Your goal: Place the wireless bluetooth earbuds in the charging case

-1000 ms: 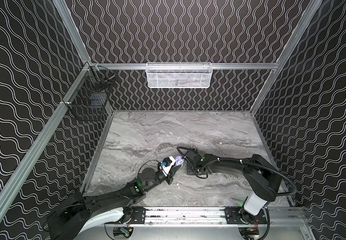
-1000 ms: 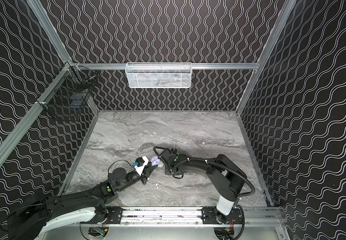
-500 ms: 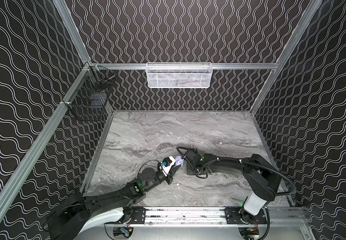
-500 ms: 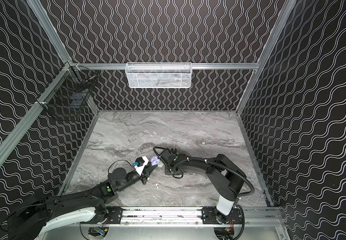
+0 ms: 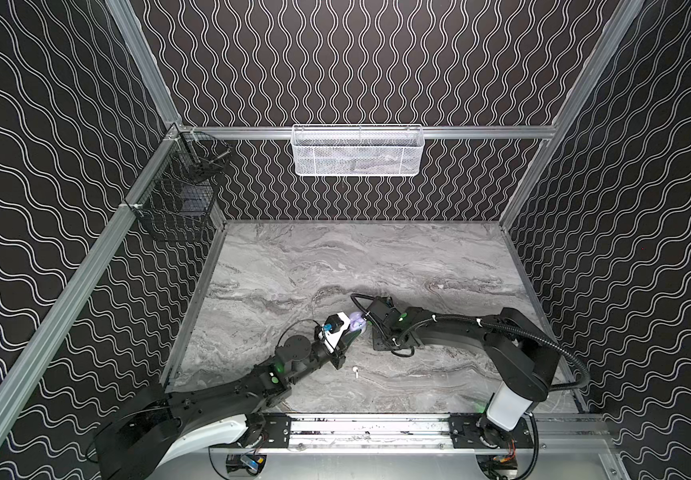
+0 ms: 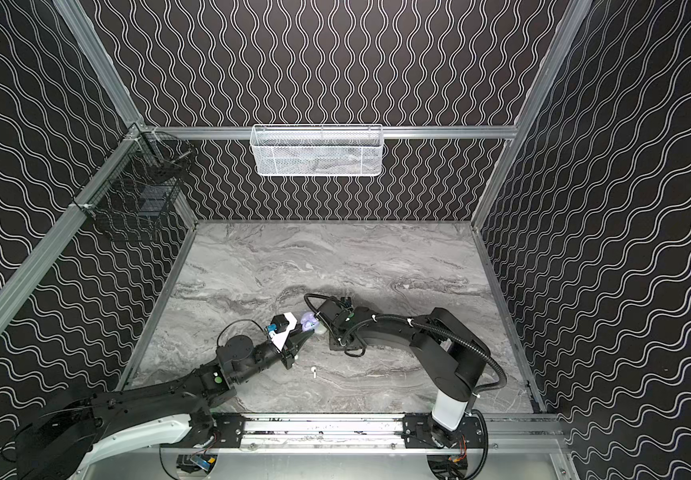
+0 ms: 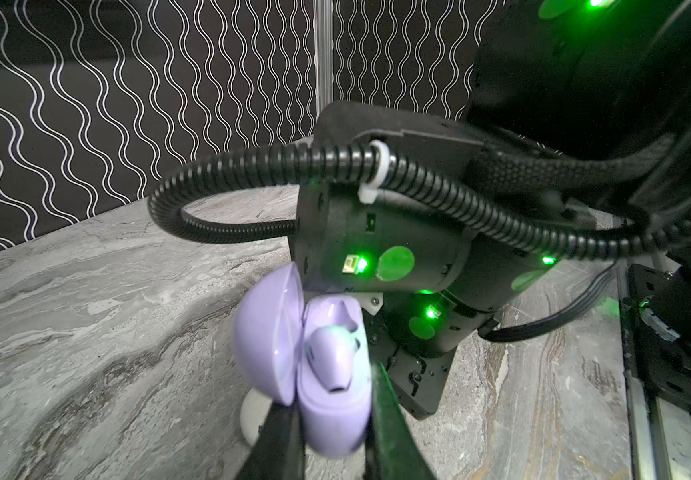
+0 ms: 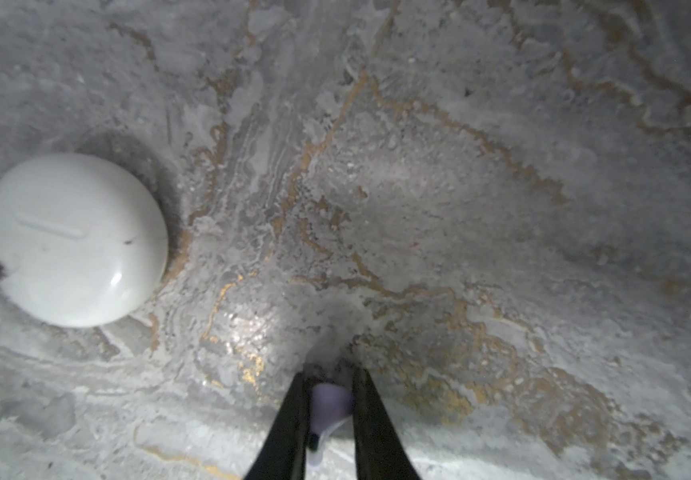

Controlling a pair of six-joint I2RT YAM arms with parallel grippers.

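Two end effectors are closed on loads: the left end effector (image 7: 333, 432) clamps the open lavender charging case (image 7: 335, 415), one lavender earbud (image 7: 331, 353) seated inside, evidently steadying it, while the right end effector (image 8: 331, 415) pinches the second lavender earbud (image 8: 329, 401) between its fingers, presumably for insertion.

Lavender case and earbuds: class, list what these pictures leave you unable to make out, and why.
- White case: shut in the right wrist view, contents hidden.
- White earbud: too small in both top views to judge how it lies.
- Lavender earbud in the right tool: blurred, partly covered by its fingers.
- Lavender case bottom: blurred, behind the left tool in the left wrist view.
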